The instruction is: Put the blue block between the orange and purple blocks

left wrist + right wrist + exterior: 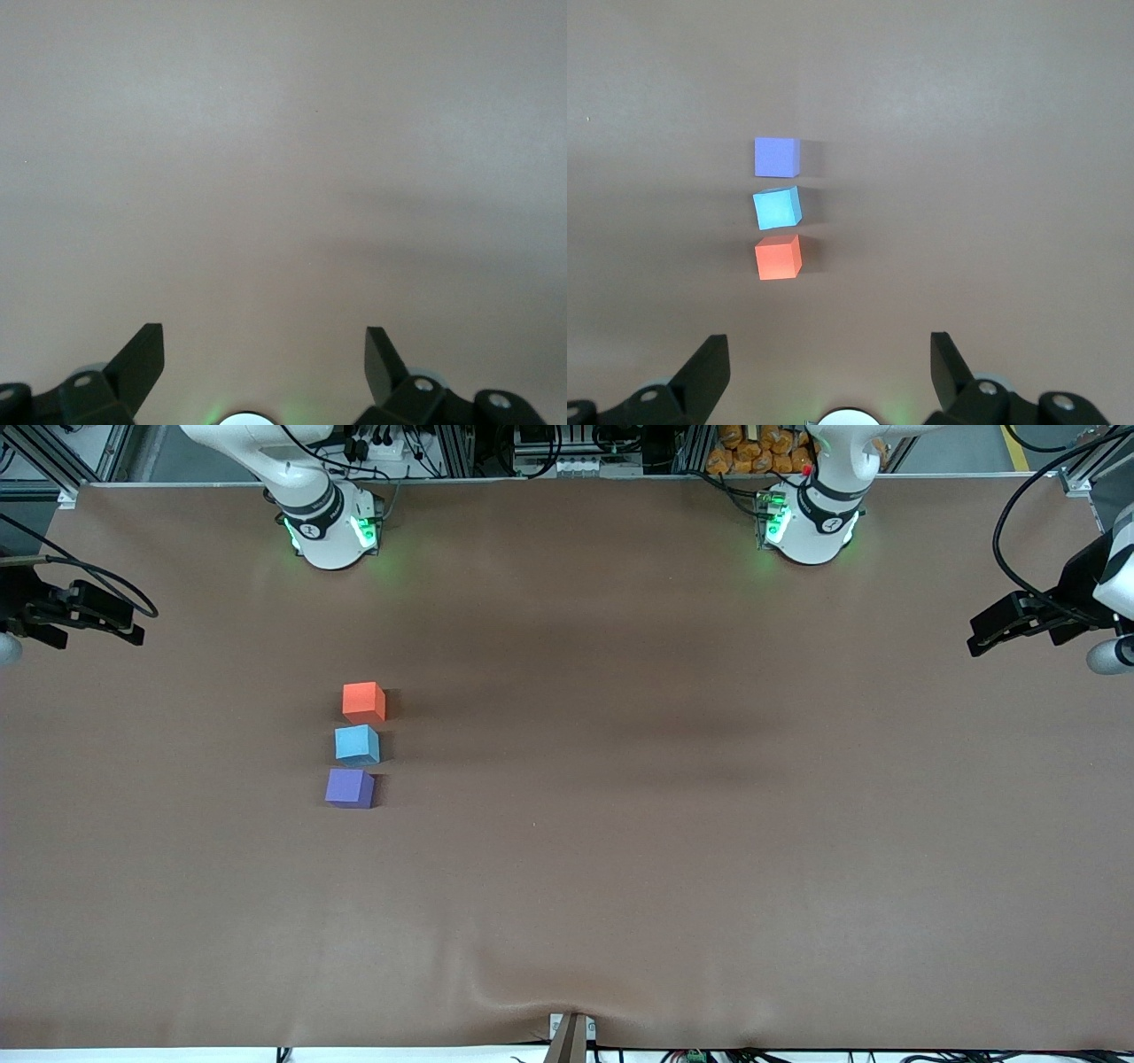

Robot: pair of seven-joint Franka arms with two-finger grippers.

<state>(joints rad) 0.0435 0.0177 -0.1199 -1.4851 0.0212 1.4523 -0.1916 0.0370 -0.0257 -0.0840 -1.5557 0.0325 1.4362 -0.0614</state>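
Observation:
The orange block point(363, 701), the blue block point(357, 744) and the purple block point(348, 787) stand in a short line on the brown table, toward the right arm's end. The blue block is in the middle, slightly turned, the orange one farthest from the front camera. The right wrist view shows the purple block point(777, 157), the blue block point(777, 207) and the orange block point(778, 257). My right gripper point(830, 354) is open and empty, up at the table's end point(120, 622). My left gripper point(264, 354) is open and empty, up at the other end point(979, 638), over bare table.
The brown table point(620, 850) has both arm bases along its back edge, with metal framing, cables and a pile of orange objects point(753, 452) past it. A small fixture point(570, 1036) sits at the front edge.

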